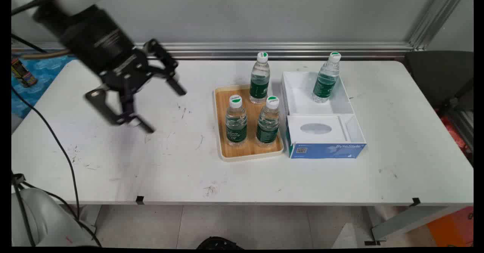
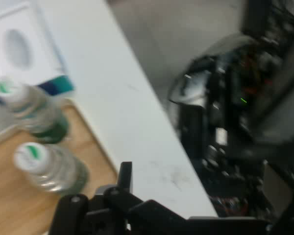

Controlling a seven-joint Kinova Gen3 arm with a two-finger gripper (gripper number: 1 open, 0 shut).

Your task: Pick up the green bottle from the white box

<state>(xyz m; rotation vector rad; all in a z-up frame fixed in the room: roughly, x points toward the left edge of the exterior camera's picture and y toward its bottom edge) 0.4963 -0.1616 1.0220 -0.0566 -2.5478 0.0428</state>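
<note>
My gripper hangs above the left half of the table, tilted, its 2 fingers spread wide with nothing between them. It touches nothing; the bare tabletop lies beneath it.

Nearest to it, well to its right, is a wooden tray carrying 3 upright water bottles: the front-left bottle, the front-right bottle just beside it, and the rear bottle behind them. In my hand view I see 2 of these from above, one bottle and another, standing on the tray.

Just right of the tray is a white open box with a 4th bottle standing upright inside it. At the box's front sits a blue tissue box, its oval opening facing up.

I judge the bottles to be full and moderately heavy, with thin clear walls that would dent under a hard squeeze and a smooth surface that could slip. The labelled middle of the body looks the firmest place to hold.
</note>
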